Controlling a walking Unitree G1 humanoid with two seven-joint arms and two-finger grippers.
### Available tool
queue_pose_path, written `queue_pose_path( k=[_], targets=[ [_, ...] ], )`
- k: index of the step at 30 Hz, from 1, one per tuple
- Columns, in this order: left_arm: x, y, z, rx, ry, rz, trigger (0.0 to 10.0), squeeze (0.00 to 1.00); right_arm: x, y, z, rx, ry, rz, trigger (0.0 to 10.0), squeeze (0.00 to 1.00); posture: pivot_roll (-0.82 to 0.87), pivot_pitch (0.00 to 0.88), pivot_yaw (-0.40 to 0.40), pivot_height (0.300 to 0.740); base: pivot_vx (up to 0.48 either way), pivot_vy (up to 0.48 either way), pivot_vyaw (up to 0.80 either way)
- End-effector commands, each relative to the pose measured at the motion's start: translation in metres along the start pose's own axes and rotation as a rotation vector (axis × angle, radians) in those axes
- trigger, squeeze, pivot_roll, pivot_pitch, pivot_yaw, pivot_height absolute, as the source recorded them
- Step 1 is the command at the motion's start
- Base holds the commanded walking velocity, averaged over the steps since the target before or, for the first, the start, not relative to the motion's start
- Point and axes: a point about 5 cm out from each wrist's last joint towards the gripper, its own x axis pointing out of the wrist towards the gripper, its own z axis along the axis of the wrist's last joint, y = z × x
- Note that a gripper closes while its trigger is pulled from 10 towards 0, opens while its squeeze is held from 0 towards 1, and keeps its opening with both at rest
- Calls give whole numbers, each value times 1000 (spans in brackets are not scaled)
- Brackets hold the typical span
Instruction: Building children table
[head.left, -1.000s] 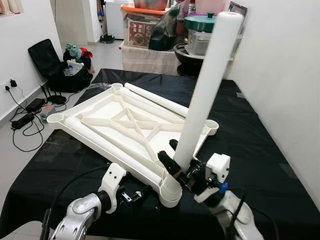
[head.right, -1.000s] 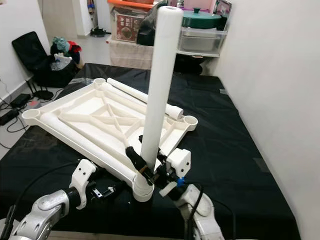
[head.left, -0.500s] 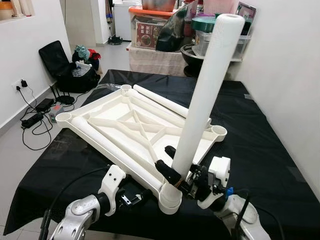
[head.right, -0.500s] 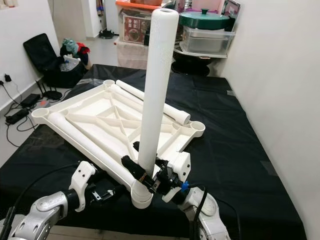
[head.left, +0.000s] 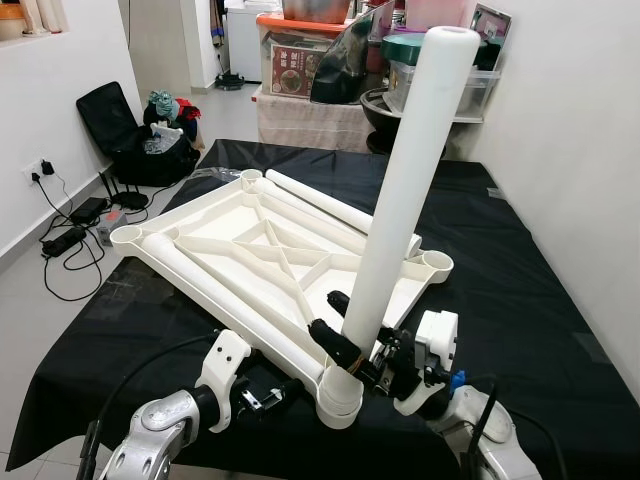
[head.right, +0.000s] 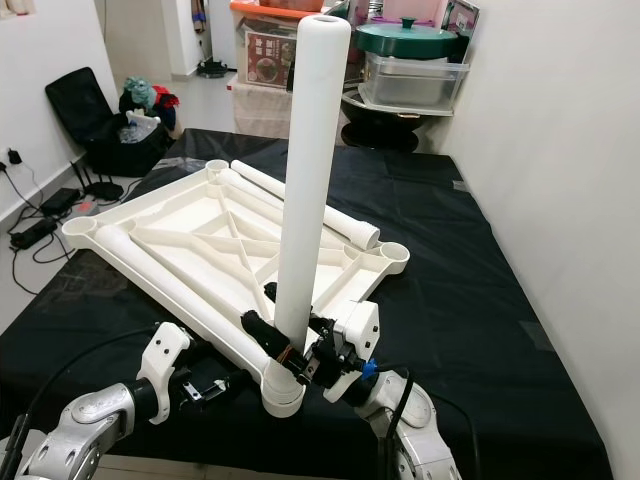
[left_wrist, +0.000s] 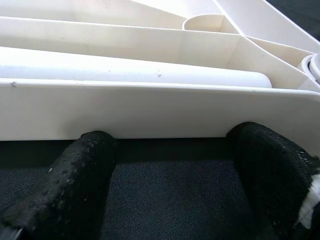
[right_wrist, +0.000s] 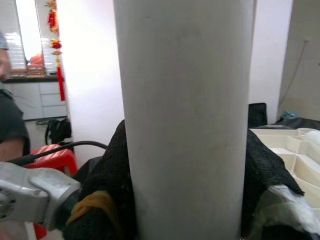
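Right wrist view: our right gripper (head.left: 352, 352) clamped on table leg (head.left: 400, 205); we hold leg at a slight lean in corner socket (head.left: 338, 392), press straight down. Left gripper (left_wrist: 170, 200) fingers apart beside tabletop frame (head.left: 240, 235).

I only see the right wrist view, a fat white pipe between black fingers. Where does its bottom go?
Observer: That table leg, held low by the right gripper, sits in the near corner socket of the upside-down tabletop.
Operator: Is it straight up?
Observer: No, it leans a little.
Operator: And my other arm?
Observer: The left gripper is open, fingertips at the tabletop's near edge, over the black cloth.
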Motion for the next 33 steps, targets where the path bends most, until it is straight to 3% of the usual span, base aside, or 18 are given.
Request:
queue_pose_path(
  k=[1,2,4,6,9,10,13,14,16,17,18,19,21,23,30,32,33],
  targets=[
    [2,-5,-7,-24,29,-16,10000,0,-3,10,-31,75,133,-15,0,0,76,0,-68,740,0,0,0],
    [2,-5,-7,-25,29,-17,10000,0,-3,4,-33,62,142,-75,0,0,74,0,-67,740,0,0,0],
    [2,-5,-7,-25,29,-17,10000,0,-3,4,-33,62,142,-75,0,0,74,0,-67,740,0,0,0],
    [2,-5,-7,-28,29,-16,10000,0,-7,-13,-38,3,177,-249,0,0,71,0,-67,740,0,0,0],
    [2,-5,-7,-28,29,-16,10000,0,-7,-13,-38,3,177,-249,0,0,71,0,-67,740,0,0,0],
    [3,-6,-7,-29,29,-17,10000,0,-9,-20,-41,-16,202,-322,0,0,69,0,-67,740,0,0,0],
    [3,-6,-7,-29,29,-17,10000,0,-9,-20,-41,-16,202,-322,0,0,69,0,-67,740,0,0,0],
    [3,-6,-8,-30,29,-17,10000,0,-13,-28,-44,-52,236,-412,0,0,66,0,-67,740,0,0,0],
    [3,-6,-8,-30,29,-17,10000,0,-13,-28,-44,-52,236,-412,0,0,66,0,-67,740,0,0,0],
    [3,-6,-8,-32,29,-17,10000,0,-19,-38,-45,-78,250,-539,0,0,61,0,-64,740,0,0,0],
    [3,-6,-8,-32,29,-17,10000,0,-19,-38,-45,-78,250,-539,0,0,61,0,-64,740,0,0,0],
    [3,-6,-8,-34,29,-17,10000,0,-25,-45,-44,-123,267,-645,0,0,58,0,-63,740,0,0,0],
    [3,-6,-8,-34,29,-17,10000,0,-25,-45,-44,-123,267,-645,0,0,58,0,-63,740,0,0,0],
    [4,-6,-8,-36,29,-16,10000,0,-38,-56,-44,-226,322,-838,0,0,54,0,-61,740,0,0,0],
    [5,-6,-8,-37,28,-15,10000,0,-47,-61,-45,-273,359,-950,0,0,54,0,-62,740,0,0,0],
    [6,-6,-7,-40,26,-9,10000,0,-59,-70,-44,-276,355,-1112,0,0,56,0,-65,740,0,0,0],
    [6,-6,-7,-40,26,-9,10000,0,-59,-70,-44,-276,355,-1112,0,0,56,0,-65,740,0,0,0]
  ],
)
